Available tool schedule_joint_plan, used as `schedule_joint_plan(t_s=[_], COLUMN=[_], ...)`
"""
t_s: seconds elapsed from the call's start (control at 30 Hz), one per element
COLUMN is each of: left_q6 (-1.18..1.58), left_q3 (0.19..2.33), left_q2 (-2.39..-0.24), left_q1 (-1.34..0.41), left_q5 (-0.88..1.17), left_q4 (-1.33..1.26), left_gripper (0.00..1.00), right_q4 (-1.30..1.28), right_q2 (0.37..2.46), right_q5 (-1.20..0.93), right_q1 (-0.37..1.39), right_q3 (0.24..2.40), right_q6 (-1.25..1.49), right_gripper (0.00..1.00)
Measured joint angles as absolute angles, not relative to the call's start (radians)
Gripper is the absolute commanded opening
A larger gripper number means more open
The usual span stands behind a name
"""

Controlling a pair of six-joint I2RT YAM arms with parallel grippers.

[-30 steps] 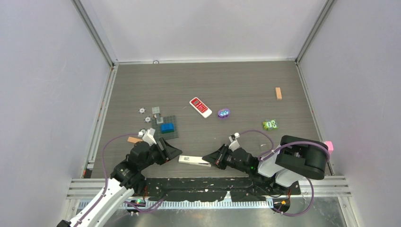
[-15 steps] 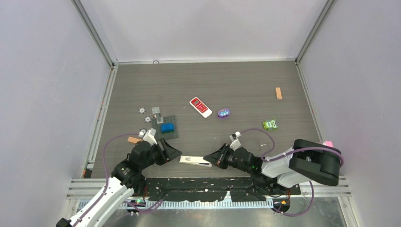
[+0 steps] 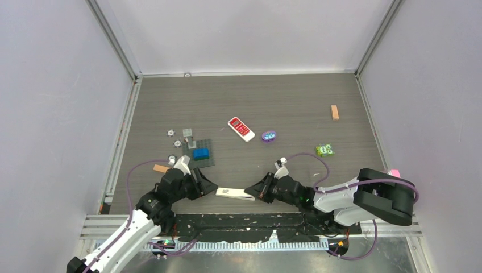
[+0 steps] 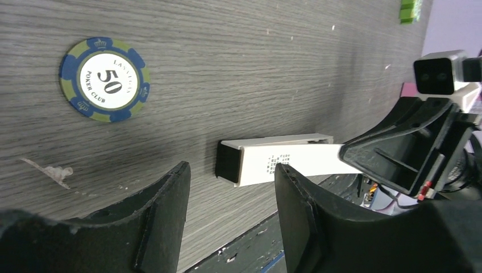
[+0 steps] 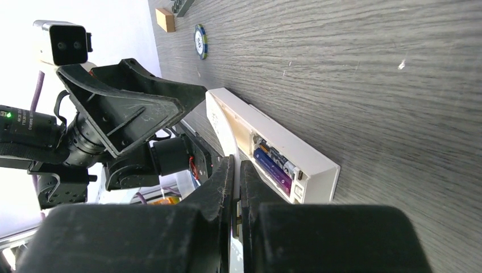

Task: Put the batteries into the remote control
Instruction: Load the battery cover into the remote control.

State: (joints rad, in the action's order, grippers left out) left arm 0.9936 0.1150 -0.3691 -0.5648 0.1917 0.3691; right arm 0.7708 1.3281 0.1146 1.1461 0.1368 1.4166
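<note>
The remote control (image 3: 234, 193) lies near the table's front edge, a white bar with a black end (image 4: 227, 162). Its battery bay faces the right wrist view, with two batteries in it: a blue-purple cell (image 5: 274, 172) and a darker cell (image 5: 279, 159). My left gripper (image 3: 209, 184) (image 4: 230, 196) is open, its fingertips on either side of the black end and just short of it, not touching. My right gripper (image 3: 252, 192) (image 5: 236, 176) is shut against the remote's other end. A thin white sliver shows between its fingers; I cannot tell what it is.
A blue poker chip (image 4: 105, 79) lies left of the remote, beside a tan block (image 3: 161, 168). Further back are a grey baseplate with a blue brick (image 3: 200, 153), a red-faced remote (image 3: 241, 129), a purple piece (image 3: 269, 135), a green piece (image 3: 324, 149) and another tan block (image 3: 335, 112).
My left gripper's fingers have narrowed a little and edged toward the remote's black end. The right arm's elbow has swung right and lower; its gripper stays at the remote.
</note>
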Motion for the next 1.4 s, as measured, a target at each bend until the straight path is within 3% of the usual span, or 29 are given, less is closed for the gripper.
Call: schedule_joint_plan(t_s=[0.2,0.47,0.9,1.4], left_q6=[0.956,0.934,0.934,0.934], left_q3=[0.113,0.093,0.088,0.138], left_q2=[-0.432,-0.501,-0.576,-0.737], left_q1=[-0.565,-0.565,-0.580,-0.652], left_q5=[0.205,0.254,0.279,0.243], left_q4=[0.358,0.265,0.177,0.132], left_gripper=[0.50,0.54,0.52,0.27], right_q4=[0.683,0.614,0.550,0.522], right_q2=[1.295,1.279,1.226,1.231], right_q5=[0.117,0.120,0.130,0.130], right_q1=[1.146,1.146,1.146,1.146], right_q3=[0.170,0.189,0.194,0.199], right_q6=[1.402,1.387,1.359,1.355], right_gripper=[0.05,0.05,0.05,0.08])
